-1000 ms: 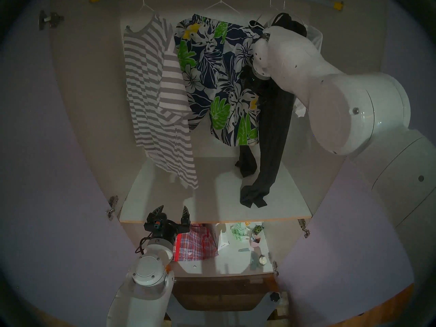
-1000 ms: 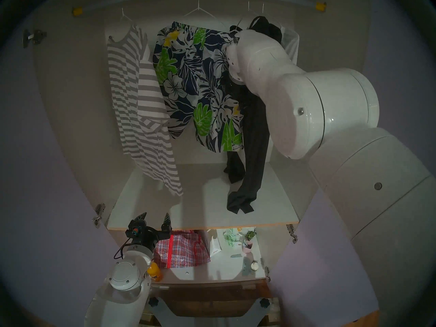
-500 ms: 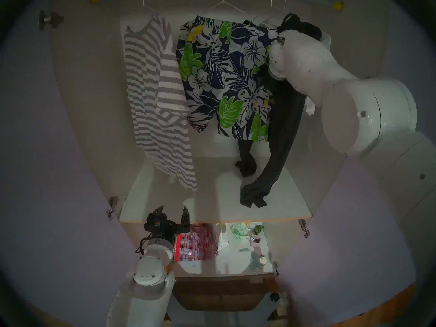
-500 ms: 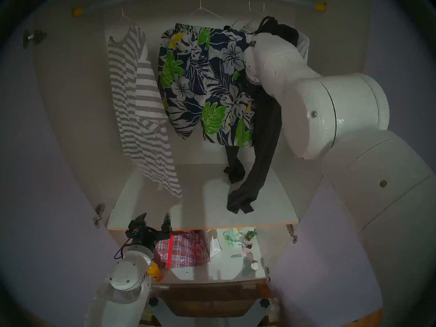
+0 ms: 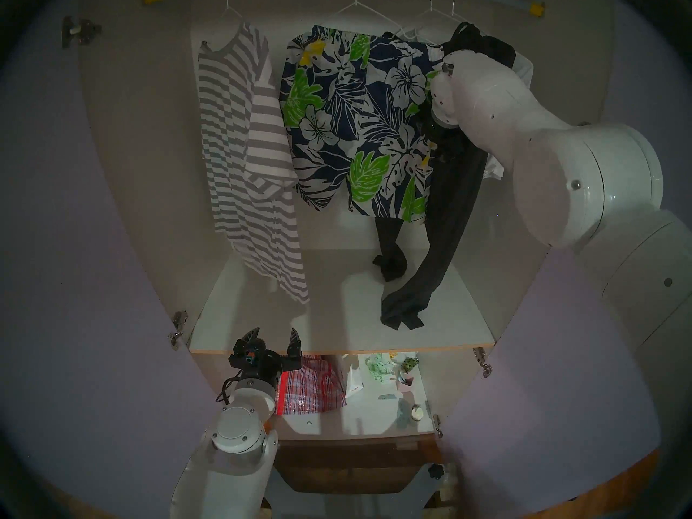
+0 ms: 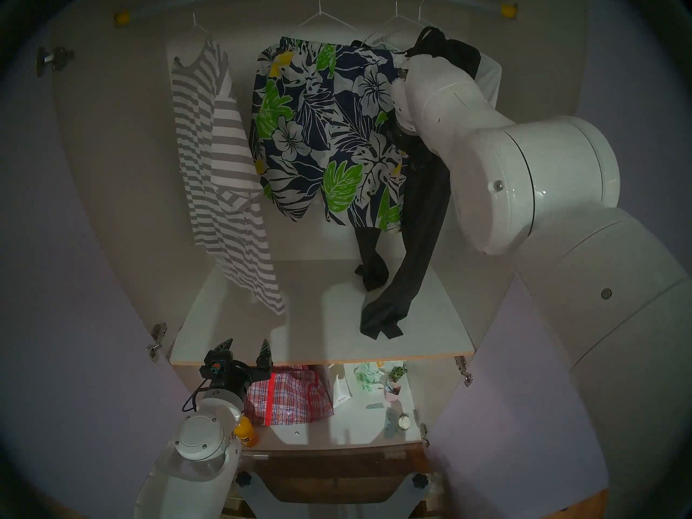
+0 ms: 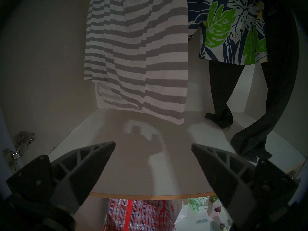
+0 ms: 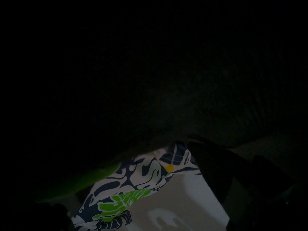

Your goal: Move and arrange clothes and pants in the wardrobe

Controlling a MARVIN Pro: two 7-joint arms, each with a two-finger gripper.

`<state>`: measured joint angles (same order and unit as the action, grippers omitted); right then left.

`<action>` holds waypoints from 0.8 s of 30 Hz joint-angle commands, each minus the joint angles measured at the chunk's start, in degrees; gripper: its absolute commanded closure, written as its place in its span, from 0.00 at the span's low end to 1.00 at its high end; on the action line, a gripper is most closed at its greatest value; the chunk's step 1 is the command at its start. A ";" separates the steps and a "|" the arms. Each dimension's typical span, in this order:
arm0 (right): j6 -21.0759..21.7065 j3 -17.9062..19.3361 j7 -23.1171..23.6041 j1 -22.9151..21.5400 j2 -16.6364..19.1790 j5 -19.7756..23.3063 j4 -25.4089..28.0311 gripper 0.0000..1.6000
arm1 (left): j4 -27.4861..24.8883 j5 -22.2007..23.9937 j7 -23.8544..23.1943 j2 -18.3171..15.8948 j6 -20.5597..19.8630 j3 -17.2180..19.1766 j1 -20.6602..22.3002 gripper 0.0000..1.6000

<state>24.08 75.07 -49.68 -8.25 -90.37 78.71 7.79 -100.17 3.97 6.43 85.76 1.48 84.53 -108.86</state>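
Wardrobe point(image 5: 123, 140): right tool seemingly buried; head and wrist views show shorts point(image 8: 133, 189).

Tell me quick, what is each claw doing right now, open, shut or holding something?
Left claw: open, empty, above the front edge of the white wardrobe shelf.
Right claw: open; it is buried among the hanging long black pants.

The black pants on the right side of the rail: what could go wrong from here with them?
1. The black pants already trail onto the white shelf; further sliding may drag and bunch the legs.
2. The right arm presses among the floral shorts and the pants; fabric could snag and pull a wire hanger off the rail.
3. The right wrist view is almost black, so what lies between the right hand's open fingers is hard to see.
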 commanded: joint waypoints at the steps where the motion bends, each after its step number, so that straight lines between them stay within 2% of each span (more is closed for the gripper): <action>1: 5.49 1.14 1.42 -1.70 1.65 1.31 0.43 0.00 | -1.32 -0.04 -0.12 -0.04 0.43 -0.04 0.69 0.00; 4: 10.62 3.13 1.74 -1.31 2.41 2.54 -0.19 0.00 | -1.25 -0.01 -0.04 -0.07 0.43 -0.08 0.73 0.00; 10: 16.20 7.60 1.81 -1.05 4.36 4.25 -0.97 0.00 | -1.07 0.05 0.11 -0.12 0.43 -0.15 0.83 0.00; 16: 15.67 11.34 1.52 -1.52 6.48 4.62 -0.72 0.00 | -0.85 0.12 0.31 -0.18 0.42 -0.24 0.92 0.00; 24: 13.60 12.65 1.03 -2.21 8.74 4.30 -0.23 0.00 | -0.40 0.20 0.62 -0.25 0.41 -0.38 1.12 0.00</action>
<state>39.54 87.39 -48.82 -7.98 -83.82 82.86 6.01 -99.30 4.23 7.18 85.53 1.48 84.18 -108.42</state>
